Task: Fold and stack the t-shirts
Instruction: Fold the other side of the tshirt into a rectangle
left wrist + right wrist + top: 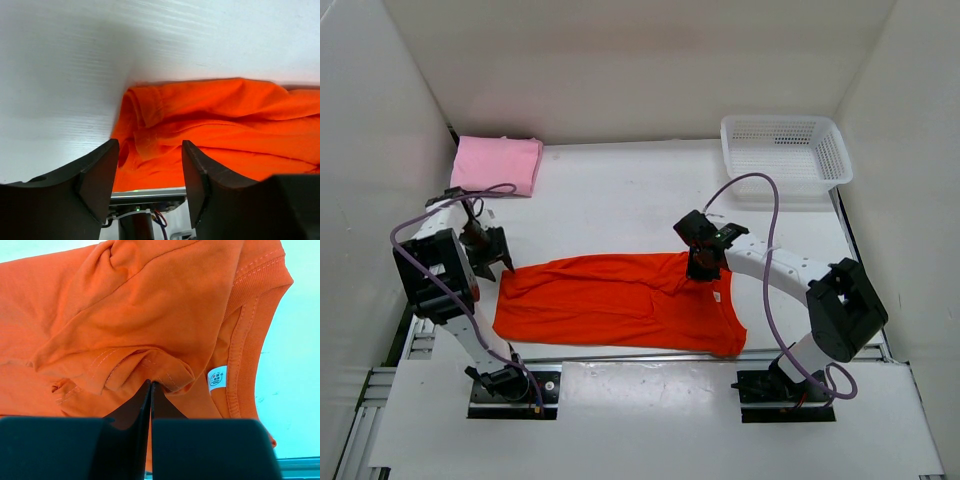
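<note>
top, orange t-shirt (620, 305): flat on bench (620, 190), long axis left-right, collar right
top, pink t-shirt (498, 165): folded, far left
left wrist, left tool (150, 150): apart, over shirt's left end
right wrist, right tool (150, 385): together, pinching fold near collar

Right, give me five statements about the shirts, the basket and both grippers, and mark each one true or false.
1. The pink t-shirt lies folded at the table's far left. True.
2. The white basket holds a shirt. False: it is empty.
3. The left gripper is clamped on the orange t-shirt. False: its jaws stand open at the shirt's left end.
4. The right gripper is shut, with cloth bunched at its tips near the collar. True.
5. A black shirt lies on the orange one. False: no black shirt is in view.
</note>
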Available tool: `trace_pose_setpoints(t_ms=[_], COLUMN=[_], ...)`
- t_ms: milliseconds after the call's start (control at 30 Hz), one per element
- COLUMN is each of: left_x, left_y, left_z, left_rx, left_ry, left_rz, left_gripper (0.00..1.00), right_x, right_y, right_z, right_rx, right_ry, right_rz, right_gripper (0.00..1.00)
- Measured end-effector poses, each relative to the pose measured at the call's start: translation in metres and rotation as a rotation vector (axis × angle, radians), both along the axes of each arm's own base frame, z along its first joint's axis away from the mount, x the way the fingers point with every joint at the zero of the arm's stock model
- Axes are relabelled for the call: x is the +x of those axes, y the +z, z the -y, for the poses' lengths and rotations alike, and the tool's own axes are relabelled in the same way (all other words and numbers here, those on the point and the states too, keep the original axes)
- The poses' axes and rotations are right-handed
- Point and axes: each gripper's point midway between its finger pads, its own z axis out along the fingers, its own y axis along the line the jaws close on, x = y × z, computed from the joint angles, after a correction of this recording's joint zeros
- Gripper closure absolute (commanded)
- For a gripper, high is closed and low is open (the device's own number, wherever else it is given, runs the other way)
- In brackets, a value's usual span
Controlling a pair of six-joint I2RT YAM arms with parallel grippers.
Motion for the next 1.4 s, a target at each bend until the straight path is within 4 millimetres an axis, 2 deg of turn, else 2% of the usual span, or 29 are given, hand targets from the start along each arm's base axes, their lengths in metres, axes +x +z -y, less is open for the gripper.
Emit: trace_pose_setpoints(t_ms=[233,300,400,633,700,800,933,1067,1167,1267,1333,1400], left_x=[-0.008,-0.012,-0.02,-0.024,-0.025,-0.029,-0.031,-0.023,0.004,0.035,0.048,0.053], left_y=[-0.011,-0.013,-0.016,-0.011,-0.007,-0.006,-0.008,-0.004,0.019,0.064,0.095,0.115], left_z=[0.009,0.011,0.015,0.017,0.018,0.02,0.02,0.013,-0.002,-0.013,-0.013,-0.009], left_rx=[-0.068,-0.082,-0.099,-0.106,-0.101,-0.101,-0.1,-0.057,0.028,0.147,0.221,0.265], left_ry=[0.01,0.011,0.017,0.017,0.017,0.017,0.016,0.009,0.002,-0.015,-0.034,-0.052], left_rz=[-0.054,-0.064,-0.089,-0.082,-0.064,-0.062,-0.067,-0.041,0.084,0.288,0.417,0.498], left_gripper=[0.57,0.58,0.65,0.67,0.73,0.9,0.9,0.9,0.9,0.9,0.9,0.9], right_x=[0.0,0.001,0.001,0.002,0.002,0.002,0.002,0.006,0.018,0.039,0.052,0.062], right_y=[0.0,0.0,0.0,0.0,0.0,0.0,0.0,0.007,0.028,0.057,0.075,0.088], right_z=[0.001,0.002,0.002,0.003,0.003,0.003,0.003,0.002,-0.002,-0.012,-0.015,-0.014], right_rx=[-0.008,-0.011,-0.015,-0.017,-0.018,-0.019,-0.02,-0.026,-0.026,0.001,0.019,0.031], right_ry=[0.009,0.009,0.009,0.007,0.007,0.006,0.006,0.012,0.026,0.04,0.04,0.034], right_rz=[0.002,0.004,0.006,0.009,0.01,0.01,0.011,0.021,0.064,0.137,0.178,0.206], right_gripper=[1.0,1.0,1.0,1.0,1.0,1.0,1.0,1.0,1.0,1.0,1.0,1.0])
